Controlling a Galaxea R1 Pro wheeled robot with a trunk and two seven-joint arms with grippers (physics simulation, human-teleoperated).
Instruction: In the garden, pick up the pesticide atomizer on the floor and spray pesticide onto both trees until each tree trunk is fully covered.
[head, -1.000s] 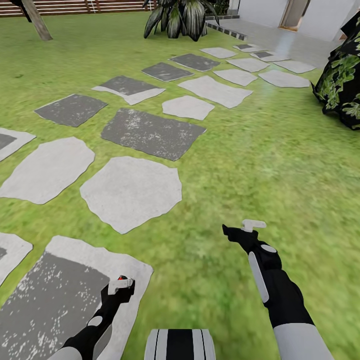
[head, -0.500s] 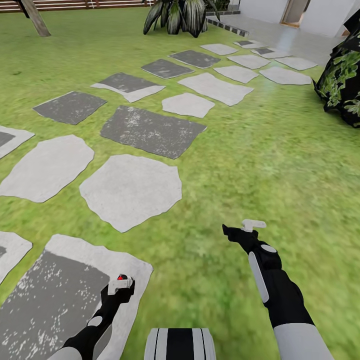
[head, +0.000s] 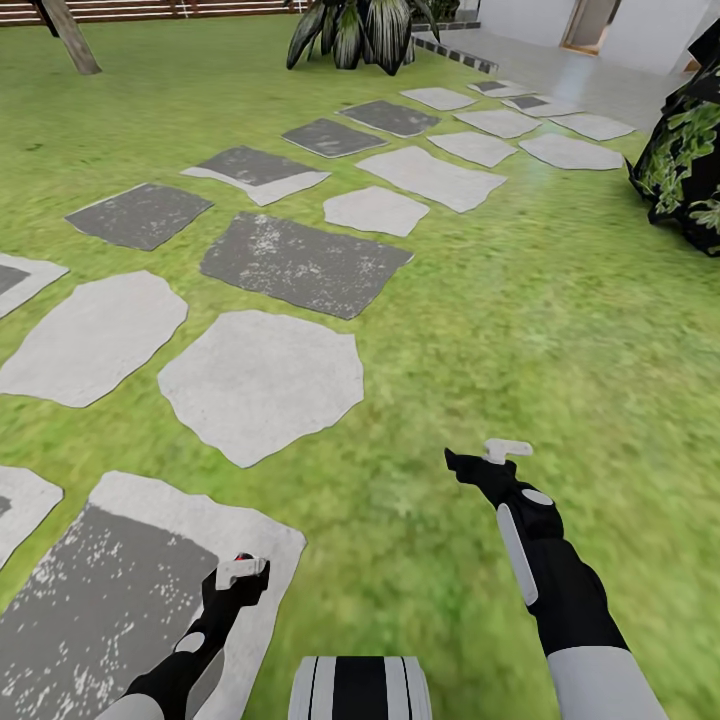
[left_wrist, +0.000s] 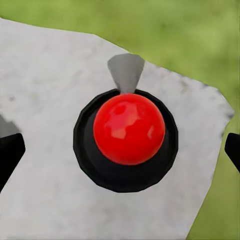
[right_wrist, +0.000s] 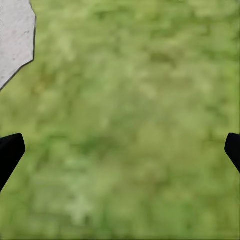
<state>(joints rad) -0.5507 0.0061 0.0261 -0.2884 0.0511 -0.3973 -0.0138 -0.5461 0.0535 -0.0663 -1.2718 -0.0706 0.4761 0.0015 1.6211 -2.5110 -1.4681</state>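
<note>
Paving slabs (head: 260, 385) barely shift from half a second ago: base nearly halted | right claw gapes empty, left claw (left_wrist: 120, 150) has the atomizer between its fingers | atomizer found

Flat green garden lawn (head: 560, 330); one leaning grey-brown tree trunk (head: 70, 35) at far fence.

We see green lawn (head: 560, 330) all round, crossed by a path of flat stepping stones (head: 262, 384), pale grey and dark grey mixed, running to a pale paved terrace (head: 560, 75) by white walls (head: 520, 22) with a doorway (head: 588, 22). Brown slatted fence (head: 170, 10) along the far edge, a leaning trunk (head: 72, 38) in front of it. Broad-leaf plant (head: 362, 32) beside the terrace; dark leafy shrub (head: 688, 165) on the lawn. Flat, even light.
</note>
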